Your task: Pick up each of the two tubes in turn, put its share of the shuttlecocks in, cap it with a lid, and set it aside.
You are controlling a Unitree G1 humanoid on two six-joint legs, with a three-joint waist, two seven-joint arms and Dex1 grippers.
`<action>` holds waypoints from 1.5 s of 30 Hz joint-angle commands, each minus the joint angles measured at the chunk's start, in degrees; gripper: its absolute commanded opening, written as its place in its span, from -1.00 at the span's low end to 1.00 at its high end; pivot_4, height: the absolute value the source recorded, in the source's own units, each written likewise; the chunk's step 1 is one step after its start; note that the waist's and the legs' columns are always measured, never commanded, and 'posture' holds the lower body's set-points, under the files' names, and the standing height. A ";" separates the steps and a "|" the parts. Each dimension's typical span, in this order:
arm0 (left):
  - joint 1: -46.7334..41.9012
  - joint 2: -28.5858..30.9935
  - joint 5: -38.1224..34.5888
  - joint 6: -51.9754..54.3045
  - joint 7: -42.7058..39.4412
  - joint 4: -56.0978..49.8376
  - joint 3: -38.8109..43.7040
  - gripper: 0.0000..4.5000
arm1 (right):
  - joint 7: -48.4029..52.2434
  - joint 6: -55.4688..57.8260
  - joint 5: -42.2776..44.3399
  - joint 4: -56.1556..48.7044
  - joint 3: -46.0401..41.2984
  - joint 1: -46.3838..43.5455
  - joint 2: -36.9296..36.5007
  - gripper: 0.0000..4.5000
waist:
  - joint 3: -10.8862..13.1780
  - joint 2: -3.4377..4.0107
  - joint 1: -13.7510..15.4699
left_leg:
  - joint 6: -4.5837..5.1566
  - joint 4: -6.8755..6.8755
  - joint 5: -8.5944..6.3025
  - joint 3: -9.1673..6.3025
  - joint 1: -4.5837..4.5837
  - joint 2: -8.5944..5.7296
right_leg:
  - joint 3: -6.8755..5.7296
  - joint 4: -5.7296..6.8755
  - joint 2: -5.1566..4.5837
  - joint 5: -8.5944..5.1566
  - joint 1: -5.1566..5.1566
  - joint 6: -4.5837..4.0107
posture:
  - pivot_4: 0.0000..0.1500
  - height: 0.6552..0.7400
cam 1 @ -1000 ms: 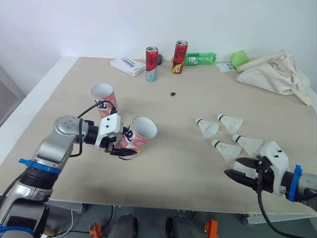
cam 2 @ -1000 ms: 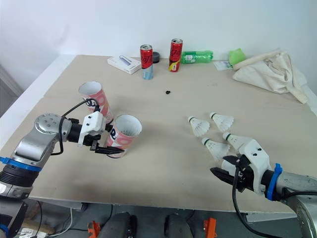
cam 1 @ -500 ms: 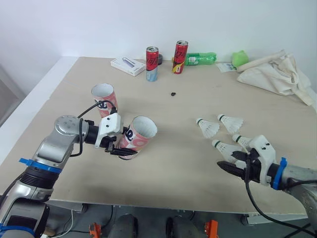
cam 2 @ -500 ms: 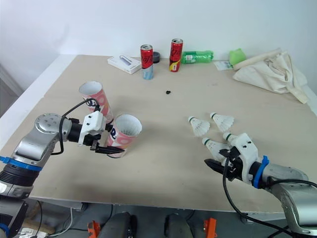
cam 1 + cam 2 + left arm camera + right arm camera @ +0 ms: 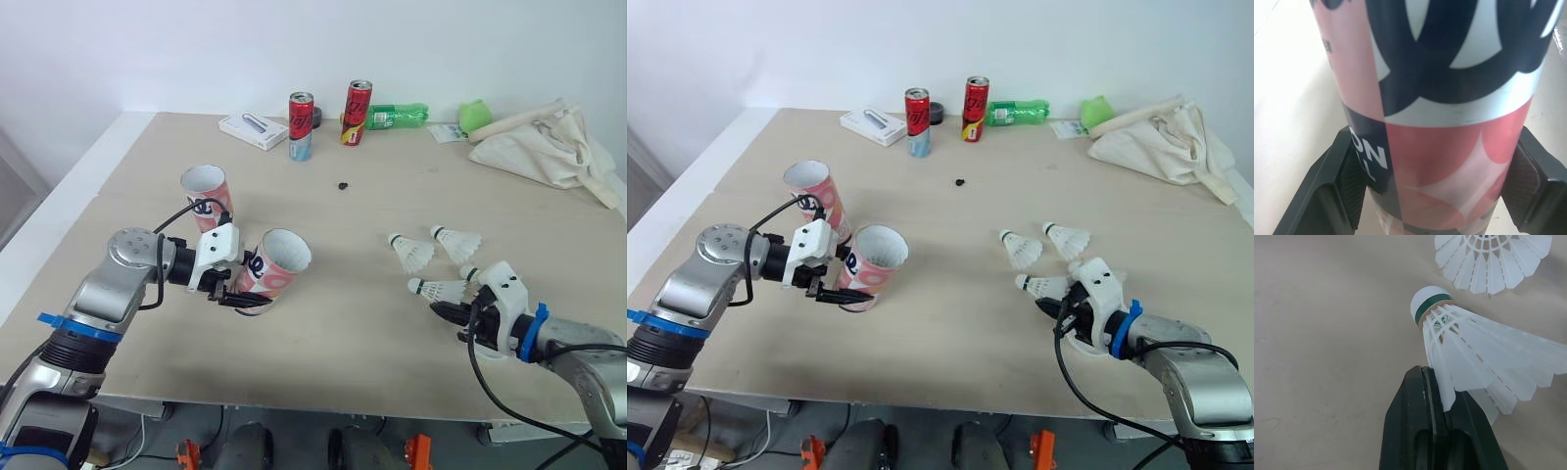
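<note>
The pale wooden desk [image 5: 362,323] carries an upright tube [image 5: 206,194] near its left side and four shuttlecocks [image 5: 409,252] [image 5: 457,241] lying close together on the right. Along the far edge stand two cans [image 5: 300,125] [image 5: 357,113], with a white box [image 5: 253,130], a green bottle [image 5: 397,116] on its side, and a crumpled cloth bag [image 5: 544,147]. A small dark object [image 5: 342,185] lies near the middle.

At the top middle stand a red and blue can [image 5: 300,125] and a red can [image 5: 356,113]. A green bottle [image 5: 397,116] lies beside them. A white box [image 5: 252,130] sits to their left. A cloth bag [image 5: 549,147] lies at the upper right.
</note>
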 commanded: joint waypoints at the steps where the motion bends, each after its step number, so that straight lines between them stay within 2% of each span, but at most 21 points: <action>1: 0.83 -0.16 0.14 0.61 0.40 -0.80 -0.94 0.44 | 1.50 -0.56 2.01 -3.18 -2.15 1.82 -0.69 -0.99 | 0.00 0.00 0.02 | 0.00 0.00 0.00 -0.01 0.00 0.00 | 0.00 0.00 0.00 0.00 0.00 0.00 | 1.00 0.82; 7: 0.69 -0.44 0.13 0.40 0.31 -0.60 -1.11 0.44 | 2.76 -2.63 4.20 -4.16 -4.13 2.27 -0.07 -0.99 | 0.00 0.00 0.01 | 0.01 0.02 0.01 0.00 0.01 0.00 | 0.00 0.00 0.00 0.01 0.01 0.03 | 1.00 0.82; 12: 0.66 -0.65 0.11 0.35 0.05 -0.46 -1.36 0.44 | 5.61 -2.42 11.93 -8.21 -7.70 -2.37 -0.39 -0.99 | 0.00 0.01 0.01 | 0.01 0.02 0.01 0.02 0.02 0.00 | 0.00 0.00 0.00 0.03 0.01 0.06 | 1.00 0.82; 19: 0.95 -0.90 0.12 0.45 0.04 -0.70 -1.43 0.44 | 10.11 -0.32 18.53 -12.56 -6.74 -12.01 -7.37 -0.99 | 0.01 0.06 0.13 | 0.04 0.06 0.02 0.01 -0.01 -0.03 | 0.00 -0.02 -0.05 0.11 0.02 -0.02 | 1.00 0.82; 23: 1.01 -0.94 0.15 0.49 -0.04 -0.59 -1.48 0.44 | 14.15 -3.97 12.31 -12.73 2.45 -21.71 -14.10 -0.99 | 0.01 0.06 0.04 | 0.06 0.05 0.01 0.03 -0.01 -0.06 | -0.01 -0.03 -0.08 0.24 0.01 -0.20 | 1.00 0.82; 26: 0.73 -1.09 0.30 0.23 -0.20 -0.05 -1.58 0.44 | 16.85 -7.45 6.14 -10.18 11.54 -31.92 -15.38 -0.99 | 0.03 0.09 -0.05 | 0.07 0.09 0.02 0.08 0.01 -0.04 | 0.03 -0.01 -0.06 0.22 -0.04 -0.17 | 1.00 0.82; 29: 0.44 -1.30 0.52 -0.05 -0.29 0.43 -1.74 0.44 | 20.00 -8.44 2.09 -7.62 20.28 -43.57 -12.71 -0.99 | 0.03 0.09 -0.08 | 0.11 0.09 0.05 0.05 -0.05 -0.04 | -0.01 -0.03 -0.07 0.22 -0.06 -0.11 | 1.00 0.82; 32: 0.12 -1.48 0.68 -0.22 -0.46 0.78 -1.82 0.44 | 22.99 -11.47 -3.64 -4.79 27.67 -50.97 -9.70 -0.99 | 0.03 0.09 0.01 | 0.11 0.13 0.05 0.04 -0.11 -0.06 | -0.01 -0.02 -0.08 0.30 -0.09 -0.22 | 1.00 0.82; 39: -0.20 -1.67 0.86 -0.08 -0.30 0.78 -1.79 0.44 | 28.32 -18.28 -11.95 -0.23 35.64 -56.01 -5.31 -0.99 | 0.03 0.10 0.04 | 0.22 0.23 -0.01 0.08 -0.30 -0.17 | 0.01 -0.05 -0.21 0.33 -0.16 -0.13 | 1.00 0.82; 44: -0.58 -1.83 0.86 0.37 -0.26 0.53 -1.76 0.44 | 27.23 -20.70 -18.82 8.17 40.75 -62.85 3.74 -0.99 | 0.04 0.11 -0.14 | 0.20 0.28 0.05 0.08 -0.23 -0.12 | -0.01 0.07 -0.15 0.39 -0.17 -0.19 | 1.00 0.82; 45: -0.61 -1.87 0.87 0.42 -0.24 0.45 -1.75 0.44 | 27.73 -20.68 -18.86 8.83 40.76 -63.45 4.85 -0.86 | 0.04 0.11 -0.04 | 0.18 0.28 0.07 0.04 -0.23 -0.12 | -0.05 0.09 -0.15 0.39 -0.17 -0.19 | 1.00 0.82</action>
